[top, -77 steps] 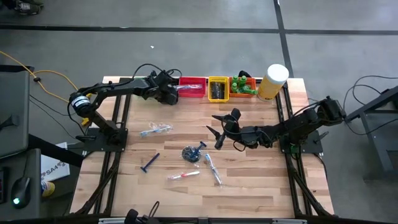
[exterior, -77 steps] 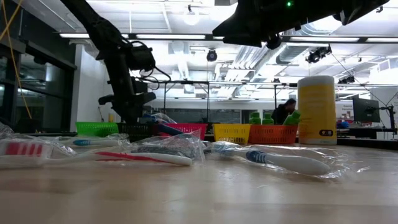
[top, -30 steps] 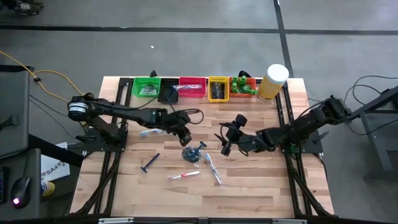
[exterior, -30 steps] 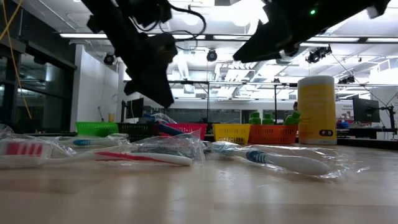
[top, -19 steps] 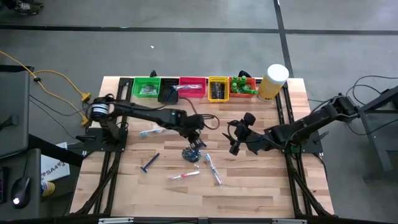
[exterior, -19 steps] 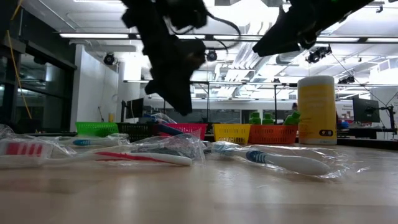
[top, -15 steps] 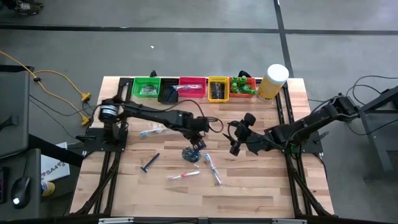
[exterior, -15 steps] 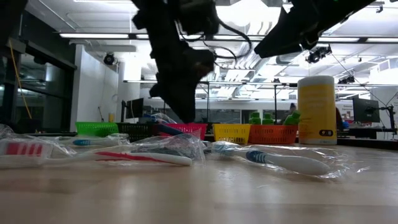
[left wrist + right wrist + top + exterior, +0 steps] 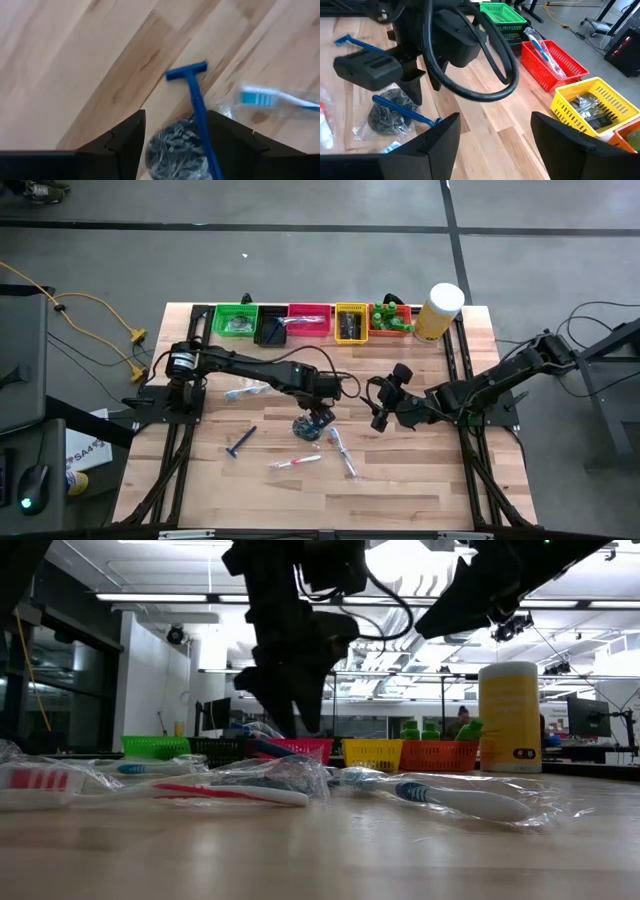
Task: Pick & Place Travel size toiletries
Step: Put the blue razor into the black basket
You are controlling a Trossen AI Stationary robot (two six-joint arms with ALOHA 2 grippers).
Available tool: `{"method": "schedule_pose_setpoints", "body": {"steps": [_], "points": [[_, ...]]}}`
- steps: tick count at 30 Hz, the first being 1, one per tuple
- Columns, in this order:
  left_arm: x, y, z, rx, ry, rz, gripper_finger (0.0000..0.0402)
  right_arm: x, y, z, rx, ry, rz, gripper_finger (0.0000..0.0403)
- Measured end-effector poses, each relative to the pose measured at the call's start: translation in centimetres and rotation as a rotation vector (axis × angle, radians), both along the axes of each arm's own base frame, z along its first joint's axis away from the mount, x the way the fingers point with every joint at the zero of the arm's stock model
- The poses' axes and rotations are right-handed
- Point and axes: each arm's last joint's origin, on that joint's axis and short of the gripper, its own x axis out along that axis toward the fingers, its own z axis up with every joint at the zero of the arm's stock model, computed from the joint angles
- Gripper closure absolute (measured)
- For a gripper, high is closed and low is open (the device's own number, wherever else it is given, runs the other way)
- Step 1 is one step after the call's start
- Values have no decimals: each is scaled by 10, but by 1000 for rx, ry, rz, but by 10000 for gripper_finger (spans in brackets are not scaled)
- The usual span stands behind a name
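A blue razor (image 9: 192,95) lies across a clear-wrapped dark round disc (image 9: 175,150) at the table's middle (image 9: 310,425). My left gripper (image 9: 319,410) hangs over them, pointing steeply down and open, a finger on either side of the razor's handle (image 9: 176,114) without touching it. My right gripper (image 9: 378,406) hovers open a little to the right (image 9: 495,145), facing them. Wrapped toothbrushes (image 9: 342,452) (image 9: 295,463) (image 9: 248,390) and a second blue razor (image 9: 241,442) lie flat on the wood.
Along the far edge stand green (image 9: 236,321), black (image 9: 270,330), red (image 9: 310,320), yellow (image 9: 351,323) and orange (image 9: 392,320) bins, the orange one holding green bottles. A pale-yellow cylinder (image 9: 440,310) stands at the far right. Bare wood lies toward the near edge.
My left gripper has swung toward the table's right, over the disc and razor, tipped further downward, and opened. My right gripper has drawn back a little toward the right edge. The items on the table have stayed where they were.
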Motion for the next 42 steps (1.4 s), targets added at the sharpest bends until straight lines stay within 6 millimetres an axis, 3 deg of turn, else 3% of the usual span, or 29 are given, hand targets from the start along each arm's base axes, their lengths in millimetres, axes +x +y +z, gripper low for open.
{"method": "schedule_pose_setpoints", "body": {"steps": [11, 21, 26, 36, 39, 42], "points": [[12, -15, -23, -50, 2, -30, 190, 0, 0, -1, 22, 3, 4, 167], [8, -19, -35, -45, 81, -41, 194, -1, 0, -2, 44, 5, 0, 167], [6, -19, -39, -49, 114, -43, 237, -1, 0, -2, 44, 7, 1, 167], [6, -20, -38, -67, 121, -157, 374, -1, 0, -3, 53, 5, -6, 167], [3, -17, -35, -27, 164, -175, 374, -1, 0, -3, 53, 7, -6, 167], [-1, -13, -19, 53, 188, -166, 372, -1, 0, -3, 53, 8, -6, 167]]}}
